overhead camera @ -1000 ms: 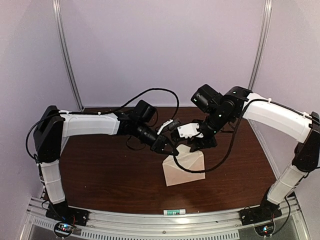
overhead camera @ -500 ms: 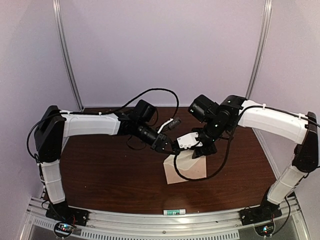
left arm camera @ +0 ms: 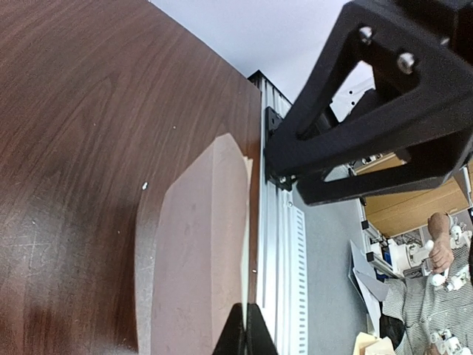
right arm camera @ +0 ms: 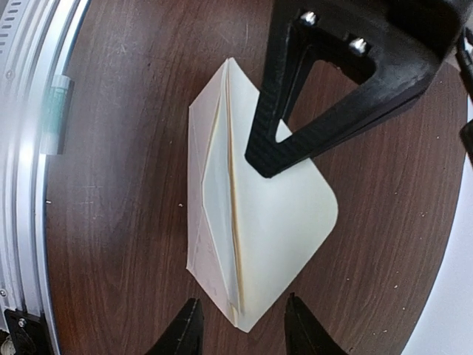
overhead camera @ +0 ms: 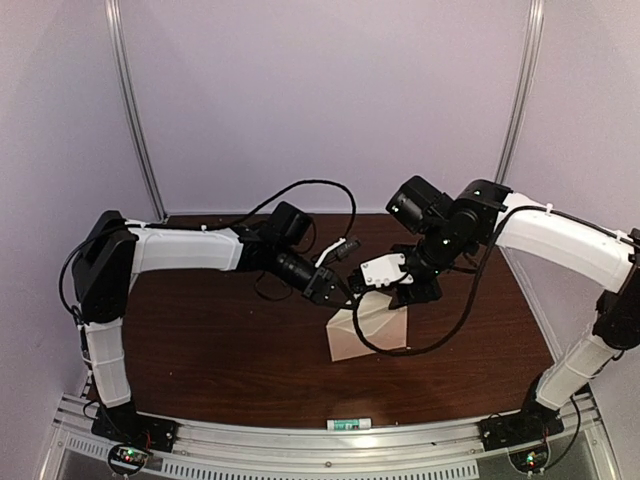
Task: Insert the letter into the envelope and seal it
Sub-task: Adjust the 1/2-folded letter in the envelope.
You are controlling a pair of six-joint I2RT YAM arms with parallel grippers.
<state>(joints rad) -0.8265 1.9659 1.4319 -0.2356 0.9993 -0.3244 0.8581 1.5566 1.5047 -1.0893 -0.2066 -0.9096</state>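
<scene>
The cream envelope (overhead camera: 365, 328) is held up above the dark wood table (overhead camera: 220, 340), its pointed flap (right arm camera: 284, 214) lifted off the body. My left gripper (overhead camera: 344, 293) is shut on the flap's edge (left arm camera: 246, 296), its black finger (right arm camera: 325, 103) reaching in from above in the right wrist view. My right gripper (right arm camera: 244, 333) hovers open over the envelope's far right corner, touching nothing. A thin cream edge (right arm camera: 233, 207) runs along the envelope's mouth. I cannot tell whether it is the letter, which shows nowhere as a separate sheet.
An aluminium rail (overhead camera: 330, 432) runs along the table's near edge, with a small green-and-white item (overhead camera: 347, 424) on it. The right arm's black cable (overhead camera: 420, 345) loops low over the table beside the envelope. Both grippers are close together above the envelope.
My right gripper's jaws have widened and it has drawn back slightly to the right after swinging left. The left gripper has kept its grip on the flap.
</scene>
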